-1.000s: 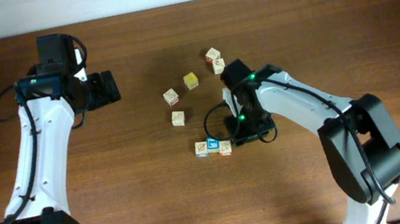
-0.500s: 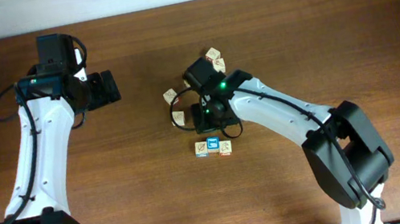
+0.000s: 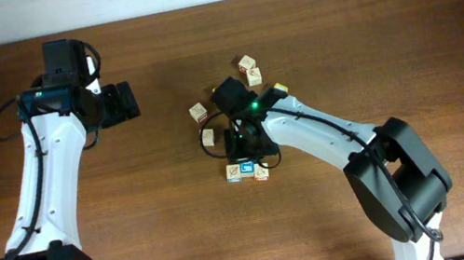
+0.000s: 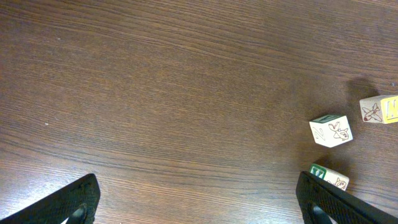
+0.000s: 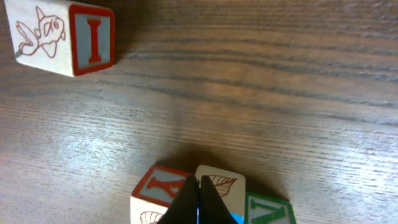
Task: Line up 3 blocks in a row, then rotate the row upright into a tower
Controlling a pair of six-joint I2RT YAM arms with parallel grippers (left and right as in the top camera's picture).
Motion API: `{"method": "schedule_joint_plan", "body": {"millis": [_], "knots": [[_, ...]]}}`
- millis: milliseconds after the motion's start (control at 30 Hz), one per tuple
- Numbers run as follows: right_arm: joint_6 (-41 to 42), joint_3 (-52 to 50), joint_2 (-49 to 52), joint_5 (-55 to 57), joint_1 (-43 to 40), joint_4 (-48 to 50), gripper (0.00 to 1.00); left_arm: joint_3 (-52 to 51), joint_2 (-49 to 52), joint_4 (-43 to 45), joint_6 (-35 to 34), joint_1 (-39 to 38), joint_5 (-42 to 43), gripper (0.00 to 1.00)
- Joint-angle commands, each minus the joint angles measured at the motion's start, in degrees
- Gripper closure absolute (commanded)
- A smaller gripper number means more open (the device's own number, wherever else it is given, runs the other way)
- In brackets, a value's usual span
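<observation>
Red "I" on lone block (image 5: 62, 37)

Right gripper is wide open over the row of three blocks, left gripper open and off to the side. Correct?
Not quite. The right gripper is shut, with its fingers pressed together, as the right wrist view shows. The rest holds: it is over the row of three blocks, and the left gripper is open and off to the side.

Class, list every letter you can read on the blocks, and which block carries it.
"I", red, on the lone block, right wrist view.
Red letter on the row's left block: partly hidden, unreadable.
Green letter on the row's right block: cut off.
Green mark on the bottom block, left wrist view: too small.
</observation>
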Motion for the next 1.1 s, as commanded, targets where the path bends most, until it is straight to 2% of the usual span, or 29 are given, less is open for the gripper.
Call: {"method": "schedule_joint_plan", "body": {"millis": [0,233,367,433,533,633,733,867,933,967,1033,1067], "knots": [[1.29,-0.96,0.74,-1.2,0.98,-0.15,0.96,0.83,-0.02,0.07,-0.33,-0.07,-0.2,0.01],[1.31,-0.94,0.74,-0.79,0.9,0.55,0.95,0.83,-0.02,0.04,-0.35,-0.07,-0.2,0.01],[-1.07,3.02,-0.24,-0.81,-2.84,0.94,0.94,0.83,-0.02,0.07,-0.35,-0.07,-0.2,0.01],[-3.45,6.64,-2.29,-1.05,-5.86,-2.16,0.94,0.83,-0.02,0.07,-0.33,-0.07,-0.2,0.01],[-11.26,12.55,-7.76,-9.22,-11.5,-15.74,0.94,0.83,-0.02,0.07,-0.35,-0.07,-0.2,0.01],[-13.49,10.75,-9.66,-8.09,-12.59,-22.73,0.94,0.83,-0.02,0.07,-0.35,-0.07,-0.2,0.01],[-11.56,2.38,-9.57,-9.6,-12.55,-19.63,0.94,0.83,-0.02,0.09,-0.35,-0.07,-0.17,0.01],[-7.96,-8.39,-9.57,-11.32,-12.66,-10.54,0.94,0.83,-0.02,3.02,-0.35,-0.07,0.24,0.01],[-6.6,-11.19,-9.09,-11.32,-12.57,-6.82,0.94,0.83,-0.02,2.67,-0.37,-0.07,5.09,0.0],[-5.09,-11.67,-8.13,-11.32,-12.52,-6.38,0.95,0.22,0.26,1.62,-2.91,-0.09,8.31,0.07],[-3.82,-11.91,-6.19,-11.41,-12.52,-5.79,0.94,-2.86,0.79,1.25,-10.16,-0.7,9.88,0.07],[-2.99,-11.91,-5.2,-11.41,-12.52,-5.73,0.95,-4.96,0.98,2.1,-10.21,-1.36,9.68,0.08]]}}
